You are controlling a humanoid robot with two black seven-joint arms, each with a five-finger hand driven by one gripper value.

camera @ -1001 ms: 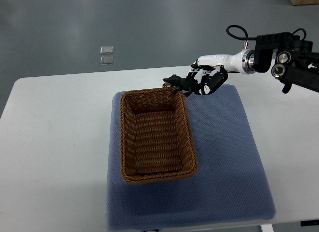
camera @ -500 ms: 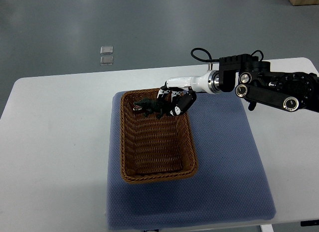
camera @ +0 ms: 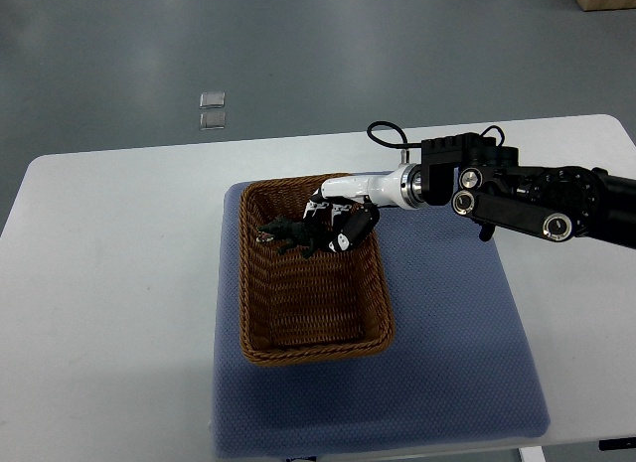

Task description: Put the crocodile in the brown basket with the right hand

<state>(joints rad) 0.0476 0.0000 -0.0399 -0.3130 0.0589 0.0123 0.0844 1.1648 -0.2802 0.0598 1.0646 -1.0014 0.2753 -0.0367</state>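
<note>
Crocodile (camera: 291,233) is being pinched in the right hand (camera: 341,224) over the far end of the brown basket (camera: 310,355). Placement is being carried out, and release is judged due next.

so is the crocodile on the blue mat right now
No, the crocodile is within the rim of the brown basket, at its far end, gripped by the right hand.
</note>
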